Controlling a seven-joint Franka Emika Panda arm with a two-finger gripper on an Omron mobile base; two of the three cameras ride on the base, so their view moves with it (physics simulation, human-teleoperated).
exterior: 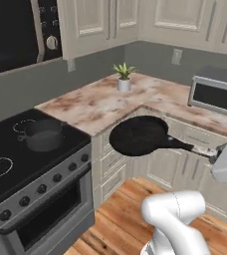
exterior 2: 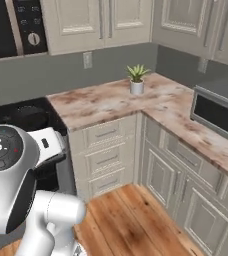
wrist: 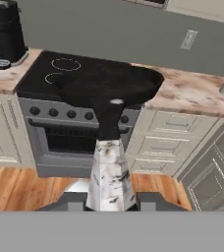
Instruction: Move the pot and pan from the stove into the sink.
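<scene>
The black pan [exterior: 138, 135] hangs level in the air in front of the corner cabinets, off the stove [exterior: 6, 164]. Its long handle runs right to my gripper [exterior: 216, 158], which is shut on the handle's pale tip. In the hand view the pan [wrist: 111, 83] lies straight ahead, the pale handle rising between my fingertips [wrist: 67, 201], with my gripper [wrist: 110, 202] closed on it. The squat dark grey pot [exterior: 42, 134] sits on the stove's front right burner, well left of the pan. The sink is out of view.
A small potted plant [exterior: 123, 77] stands on the marble counter [exterior: 95, 102] at the back. A toaster oven [exterior: 217, 92] sits on the right counter. A microwave [exterior: 16, 30] hangs above the stove. A black coffee machine [wrist: 6, 32] stands left of the stove.
</scene>
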